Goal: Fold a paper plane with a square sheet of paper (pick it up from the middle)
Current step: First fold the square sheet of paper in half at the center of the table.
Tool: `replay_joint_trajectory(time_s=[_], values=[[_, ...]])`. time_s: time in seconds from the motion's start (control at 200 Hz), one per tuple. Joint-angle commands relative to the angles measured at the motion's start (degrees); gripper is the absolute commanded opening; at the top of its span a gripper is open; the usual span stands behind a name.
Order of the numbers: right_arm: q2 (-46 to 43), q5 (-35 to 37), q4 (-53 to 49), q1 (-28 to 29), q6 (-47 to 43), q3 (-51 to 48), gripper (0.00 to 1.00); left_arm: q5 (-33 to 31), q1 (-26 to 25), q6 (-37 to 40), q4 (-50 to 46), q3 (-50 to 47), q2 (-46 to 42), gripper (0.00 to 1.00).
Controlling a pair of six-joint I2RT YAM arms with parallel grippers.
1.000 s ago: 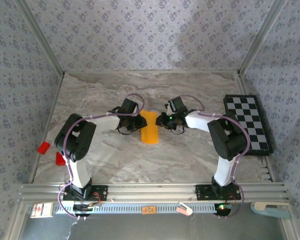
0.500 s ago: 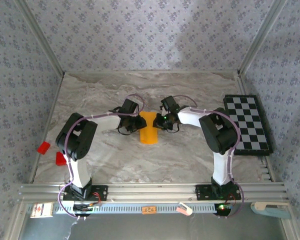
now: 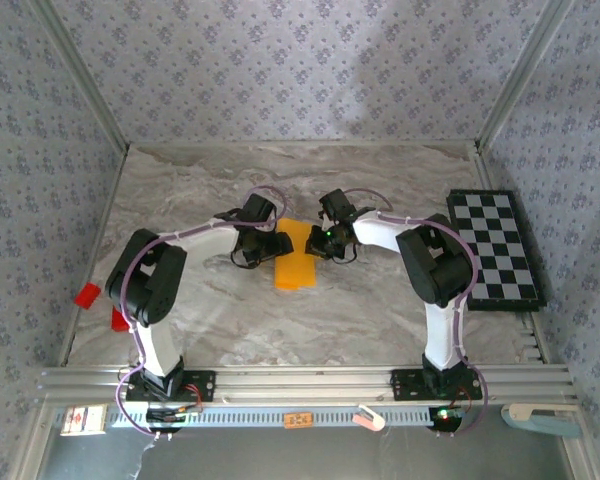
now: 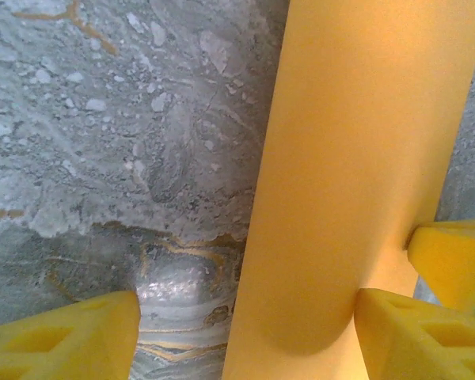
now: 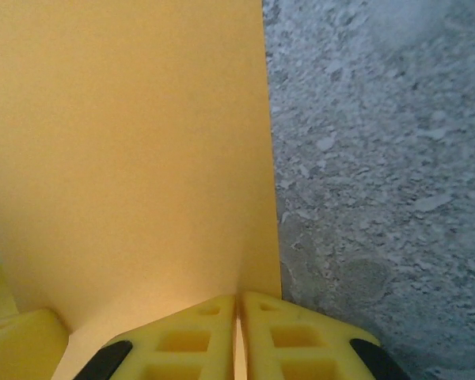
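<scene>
From above, the left gripper (image 3: pixel 268 244) and right gripper (image 3: pixel 321 240) are too small and dark for us to read their fingers. The sheet (image 3: pixel 294 262) sits mid-table between them, and we cannot tell whether its near end rests on the table (image 3: pixel 380 310). Both wrist views cut the sheet off at their edges. In the right wrist view, that gripper's fingers are pressed together on the sheet's edge. In the left wrist view, that gripper is spread wide, one finger (image 4: pixel 416 336) touching the curved paper. We count one sheet, one checkerboard (image 3: pixel 495 245) and two red blocks: one (image 3: pixel 87 295) whole, one (image 3: pixel 117 318) partly behind the left arm.
</scene>
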Motion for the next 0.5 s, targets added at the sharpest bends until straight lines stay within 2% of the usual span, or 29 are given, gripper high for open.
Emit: replay_joint_trajectory(time_s=[0.0, 0.33, 0.495], values=[[1.48, -1.70, -1.93, 0.02, 0.69, -0.14, 0.13, -1.14, -0.25, 2.09, -3.53, 2.01, -2.27, 0.74], [-1.50, -9.31, 6.90, -1.12, 2.67, -1.77, 0.14, -0.28, -1.20, 4.98, -6.49, 5.95, 1.97, 0.77], [-1.82, -10.33, 7.71, -1.32, 2.79, -2.12, 0.14, -0.72, -1.20, 5.68, -7.45, 6.76, 3.06, 0.72]])
